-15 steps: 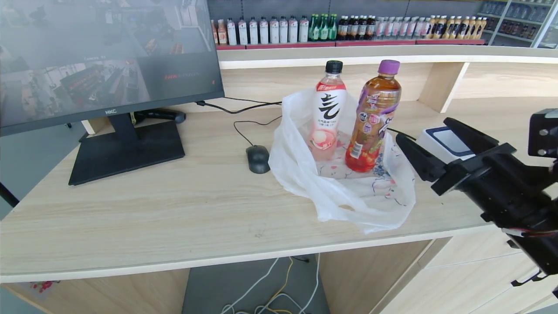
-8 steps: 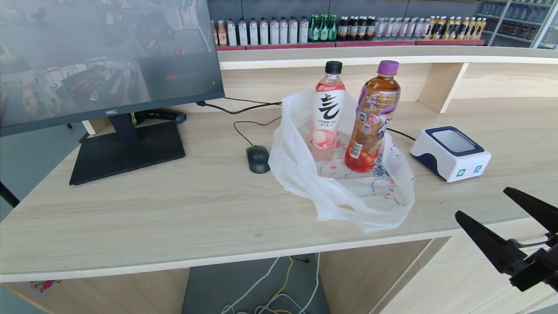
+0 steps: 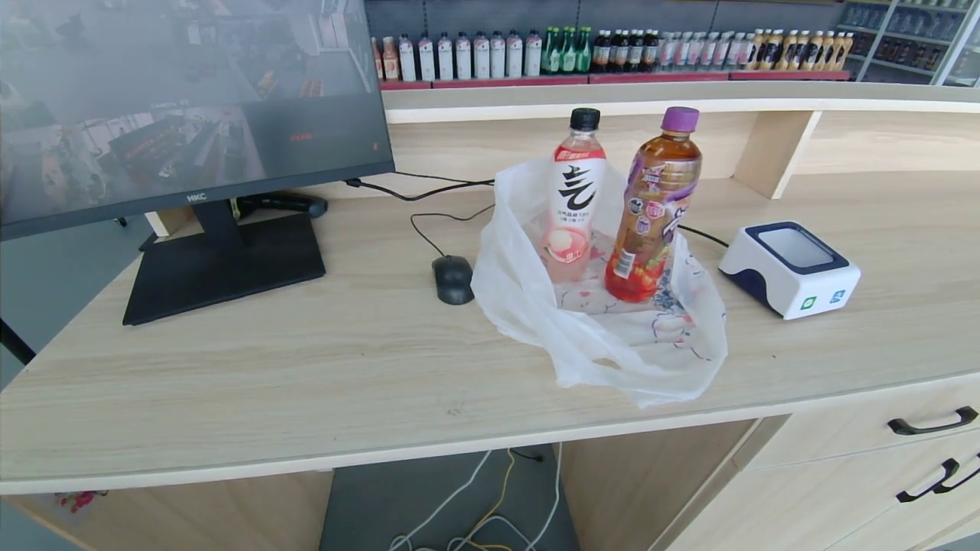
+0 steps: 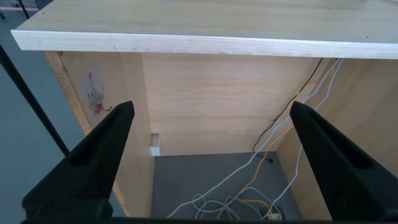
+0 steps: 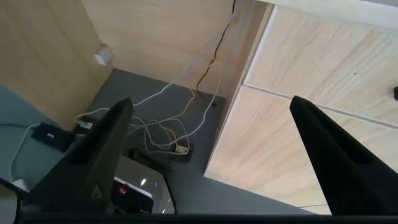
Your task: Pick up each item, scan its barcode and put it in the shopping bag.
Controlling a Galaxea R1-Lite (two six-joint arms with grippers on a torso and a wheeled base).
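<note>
Two bottles stand upright in the white shopping bag [image 3: 605, 337] on the wooden counter [image 3: 306, 360]: a pink drink with a black cap [image 3: 576, 203] and an amber tea bottle with a purple cap [image 3: 654, 207]. To the bag's right sits the white and navy barcode scanner [image 3: 788, 268]. My left gripper [image 4: 211, 124] hangs open below the counter's front edge, facing the cabinet opening. Below counter level, my right gripper [image 5: 211, 124] is open too, over the floor beside the drawer unit.
A monitor [image 3: 184, 107] on a black stand occupies the counter's left, with a black mouse [image 3: 453, 278] and cables beside the bag. A raised shelf runs along the back. Drawers [image 3: 880, 459] lie under the counter's right; loose cables [image 4: 249, 193] trail on the floor underneath.
My right gripper has dropped from beside the bag, past the counter's front edge, and out of the head view. The bottles, bag and scanner stayed put.
</note>
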